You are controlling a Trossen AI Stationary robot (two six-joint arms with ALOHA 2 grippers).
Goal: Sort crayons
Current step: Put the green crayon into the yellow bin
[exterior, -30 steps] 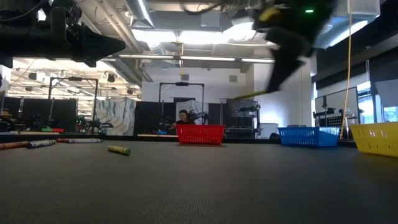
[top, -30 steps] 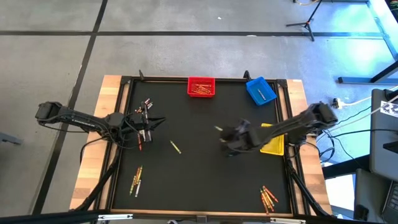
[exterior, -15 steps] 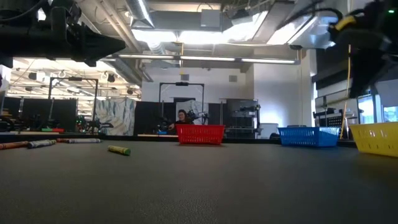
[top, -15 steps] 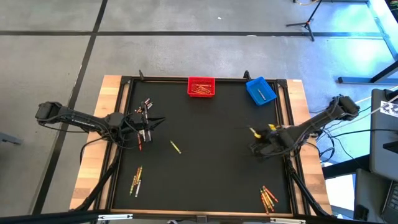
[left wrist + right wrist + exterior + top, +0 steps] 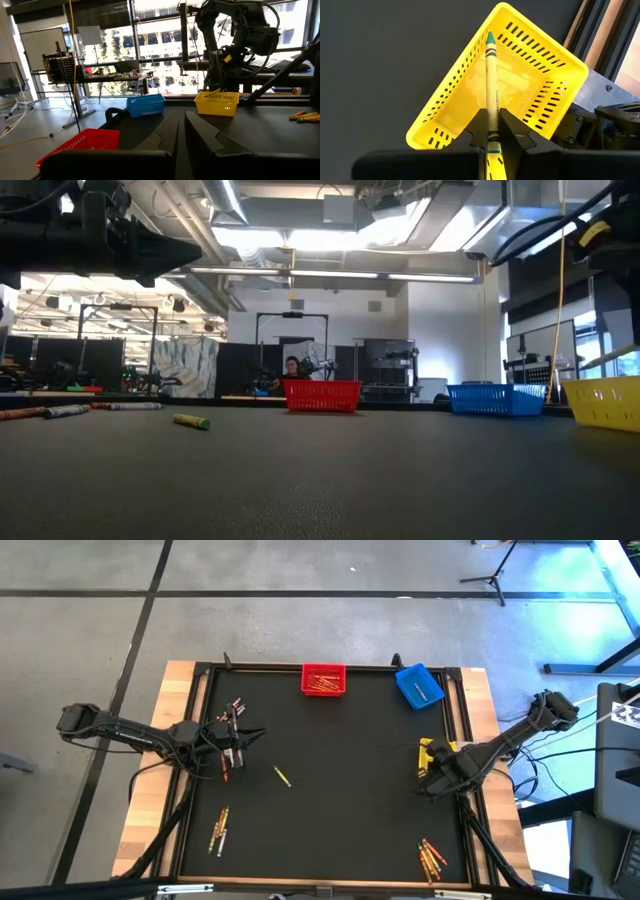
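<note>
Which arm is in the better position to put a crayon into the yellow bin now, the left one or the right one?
The right. Its gripper is shut on a yellow-green crayon directly above the yellow bin. The left gripper waits far off, near the table's left edge.

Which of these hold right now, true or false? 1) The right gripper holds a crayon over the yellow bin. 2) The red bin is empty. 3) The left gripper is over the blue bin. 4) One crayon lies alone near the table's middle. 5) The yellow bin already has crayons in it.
1) True: the right gripper is shut on a yellow-green crayon above the yellow bin.
2) False: the red bin holds several crayons.
3) False: the left gripper is at the table's left side, far from the blue bin.
4) True: a lone crayon lies there.
5) False: its inside looks bare.
</note>
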